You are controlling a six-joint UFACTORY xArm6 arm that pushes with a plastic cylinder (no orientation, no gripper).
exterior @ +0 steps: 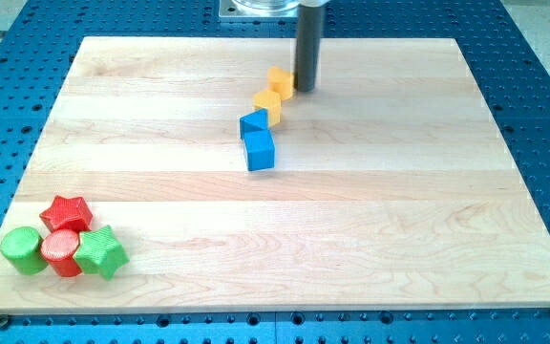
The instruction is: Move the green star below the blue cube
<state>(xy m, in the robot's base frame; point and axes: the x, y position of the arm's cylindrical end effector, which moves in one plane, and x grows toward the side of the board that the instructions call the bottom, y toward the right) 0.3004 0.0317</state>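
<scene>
green star point(100, 252) flat (no long axis) | blue cube point(260, 150) well apart | my tip point(306, 89) beside yellow block point(280, 80)

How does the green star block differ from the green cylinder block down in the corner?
The green star block has pointed lobes; the green cylinder block is round with a flat top. The star sits right of the red cylinder block, the cylinder left of it. Both are green and touch that red cylinder.

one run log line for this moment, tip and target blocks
tip: view's top, beside yellow block | green star: bottom-left cluster, untouched | blue cube: centre | step: not started
</scene>
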